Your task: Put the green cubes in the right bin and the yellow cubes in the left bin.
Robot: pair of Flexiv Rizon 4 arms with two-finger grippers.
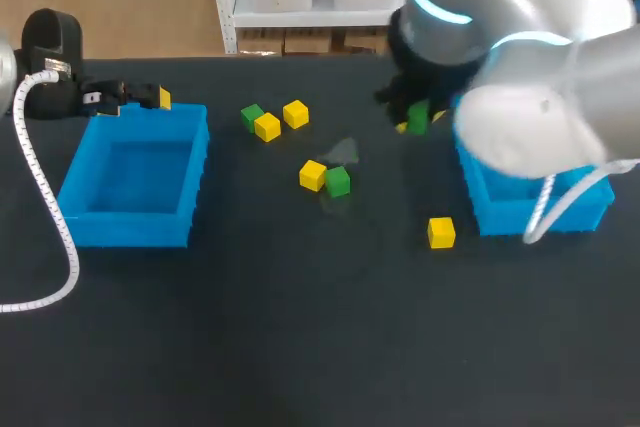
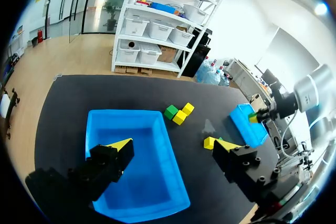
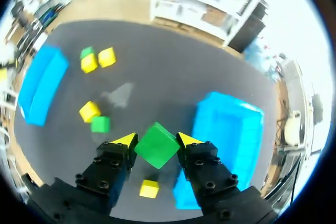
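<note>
My right gripper (image 3: 156,141) is shut on a green cube (image 3: 156,146), held above the table just left of the right blue bin (image 3: 231,124). In the head view that cube (image 1: 418,119) hangs near the bin's (image 1: 545,215) far left corner. My left gripper (image 2: 173,145) stands open and empty over the left blue bin (image 2: 126,113), at its far rim in the head view (image 1: 150,97). On the table lie a green cube (image 1: 252,115) beside two yellow cubes (image 1: 267,127) (image 1: 295,114), a yellow cube (image 1: 313,175) touching a green cube (image 1: 338,182), and a lone yellow cube (image 1: 441,232).
The left bin (image 1: 130,227) shows nothing inside. My right arm's large body covers much of the right bin. A white cable (image 1: 45,197) from my left arm loops over the table's left side. Dark tabletop lies open in front of both bins.
</note>
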